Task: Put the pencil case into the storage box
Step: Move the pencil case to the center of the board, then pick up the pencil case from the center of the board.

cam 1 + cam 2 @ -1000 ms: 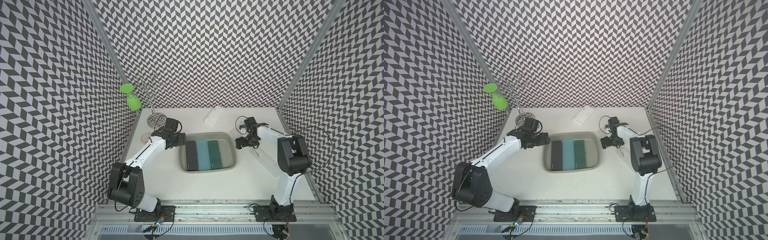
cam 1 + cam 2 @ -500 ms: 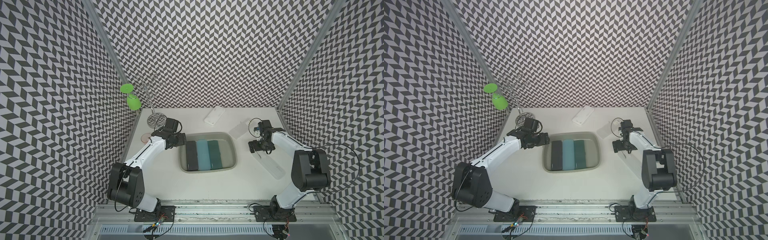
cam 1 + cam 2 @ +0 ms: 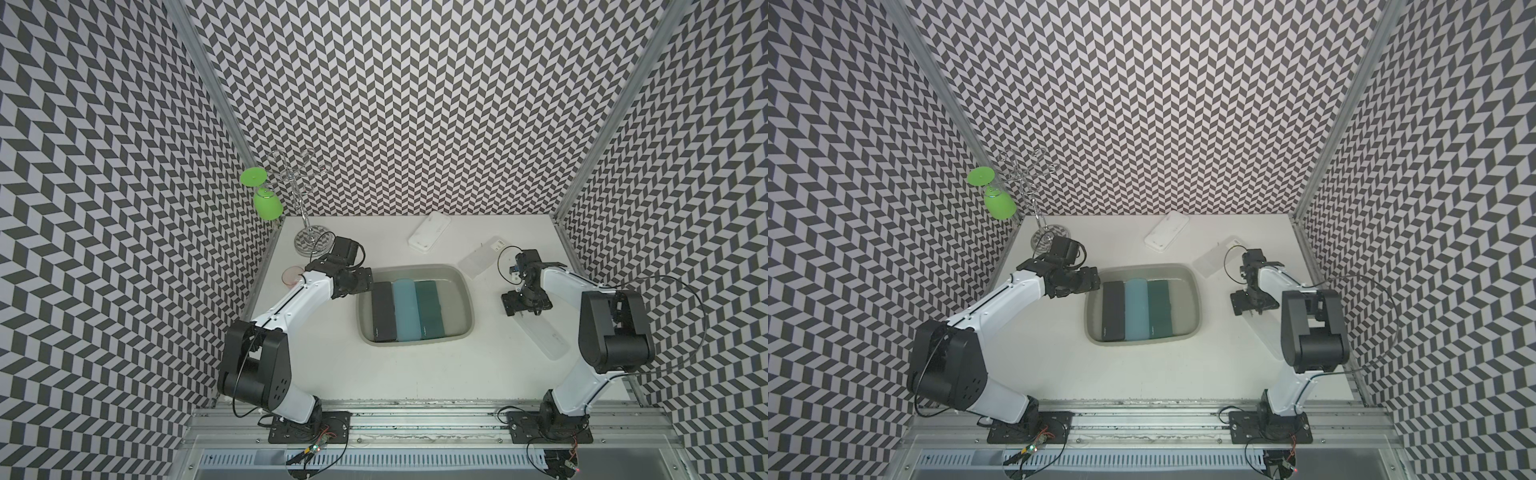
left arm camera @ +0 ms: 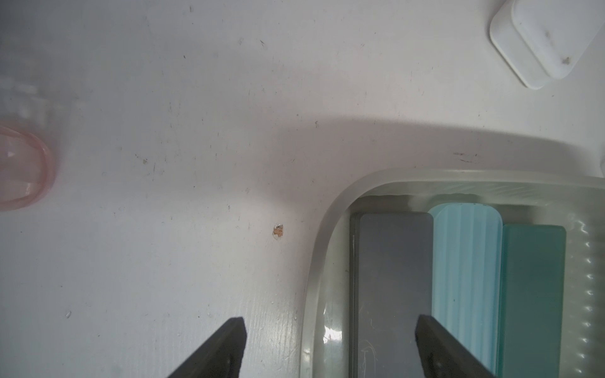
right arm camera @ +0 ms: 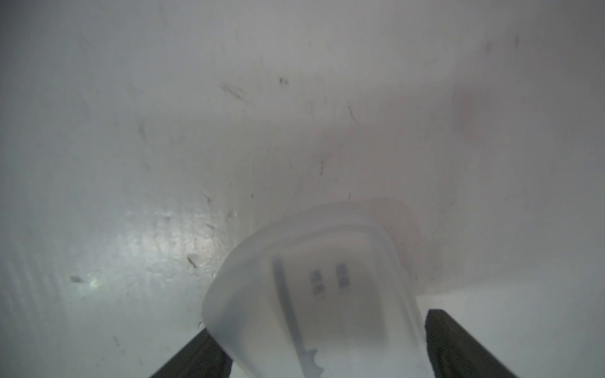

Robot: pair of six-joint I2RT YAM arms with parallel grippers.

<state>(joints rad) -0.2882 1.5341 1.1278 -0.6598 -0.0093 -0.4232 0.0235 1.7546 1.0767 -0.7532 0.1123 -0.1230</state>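
Right gripper (image 3: 527,309) has swung out from the tub's right rim to mid-right of the frame in both top views. Left arm unchanged.

- Right gripper sits low over the upper end of a frosted clear plastic pencil case (image 3: 545,340). The case lies flat and aslant on the white table (image 3: 415,374), well right of the grey plastic rounded-rectangular storage box (image 3: 415,269).
- Right wrist view: jaws apart, straddling the case's rounded end. One finger (image 5: 203,353) is partly behind the case's edge; a sliver of table shows before the other. Not clamped.
- Box at centre frame. Three long cases lie inside, side by side and touching: black case (image 3: 383,311), light blue ribbed case (image 3: 405,309), teal case (image 3: 429,307).
- Left gripper (image 4: 330,322) at the box's left rim, jaws wide, nothing between. One finger is over bare table, the other over the black case.
- Upper centre: white rounded case (image 3: 430,231) on the table. A second clear flat case (image 3: 482,257) lies between it and the right gripper.
- Upper left: wire rack (image 3: 307,187) with a green wine glass (image 3: 266,203) hanging bowl-down. A pink disc (image 3: 293,275) lies beside the left forearm.
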